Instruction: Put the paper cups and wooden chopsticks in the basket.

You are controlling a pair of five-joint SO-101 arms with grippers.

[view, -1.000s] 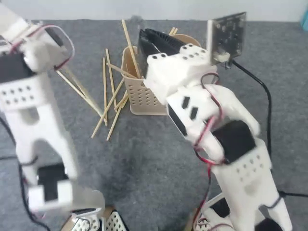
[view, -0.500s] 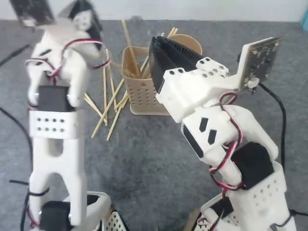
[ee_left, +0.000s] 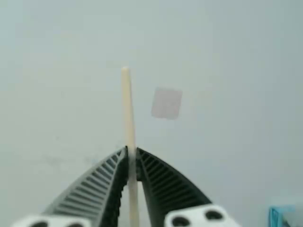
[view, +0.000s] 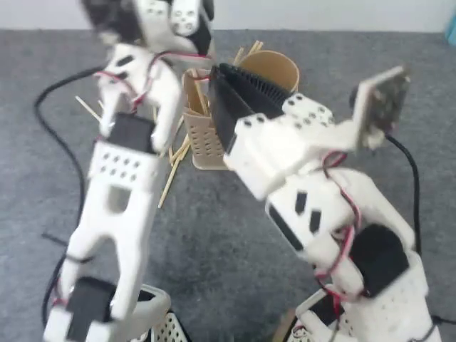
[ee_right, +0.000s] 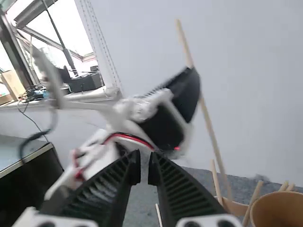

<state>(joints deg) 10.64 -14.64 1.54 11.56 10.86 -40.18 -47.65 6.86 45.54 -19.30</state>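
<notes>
The left pincer [ee_left: 131,153] pinches one wooden chopstick [ee_left: 126,106], which stands straight out past its tips. The right pincer [ee_right: 144,163] has its black fingers pressed almost together with nothing between them; in the high view it hangs just over the basket [view: 201,139]. A brown paper cup [view: 274,68] sits at the basket's far side, inside or behind I cannot tell. Loose chopsticks [view: 173,174] lie on the grey tabletop [view: 214,235] beside the basket.

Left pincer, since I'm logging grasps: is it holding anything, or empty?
Holding. The left pincer is shut on a wooden chopstick, which sticks out beyond its tips.
</notes>
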